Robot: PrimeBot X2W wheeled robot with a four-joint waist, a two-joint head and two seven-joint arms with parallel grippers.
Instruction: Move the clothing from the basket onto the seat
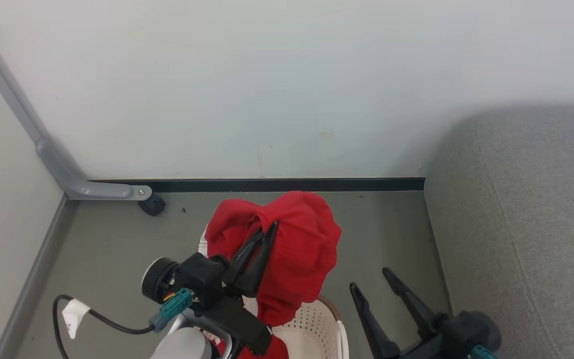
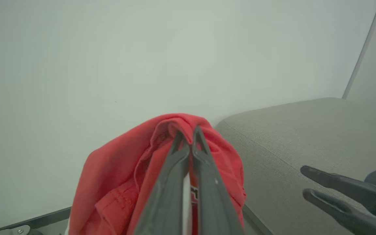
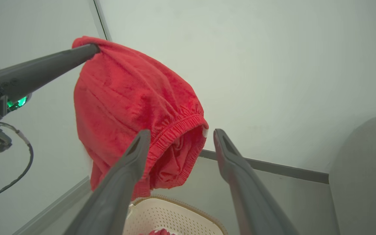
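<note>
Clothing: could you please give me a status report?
Left gripper jaws shut on clothing, held above basket. Right gripper jaws open, empty. Path to seat looks clear.

1 red garment point(image 1: 292, 244) held, more red clothing in the basket, 1 cream perforated laundry basket point(image 1: 317, 324), 1 grey upholstered seat point(image 1: 526, 224). 2 grippers, the left gripper point(image 1: 269, 227) and the right gripper point(image 1: 370, 279), with 2 dark fingers point(image 1: 366, 314) each. 1 black cable point(image 1: 112, 324), 1 white tag point(image 1: 73, 314), 1 black caster wheel point(image 1: 152, 204).

The held clothing point(image 1: 297, 244) hangs from the left gripper point(image 1: 271, 228), draped around and below its tips. The basket point(image 1: 317, 324) stands on the floor point(image 1: 107, 249) beneath that gripper. The right gripper point(image 1: 370, 279) is to its right, apart from the clothing. The seat point(image 1: 516, 224) lies further right, and the wall point(image 1: 287, 89) is ahead of both grippers.
</note>
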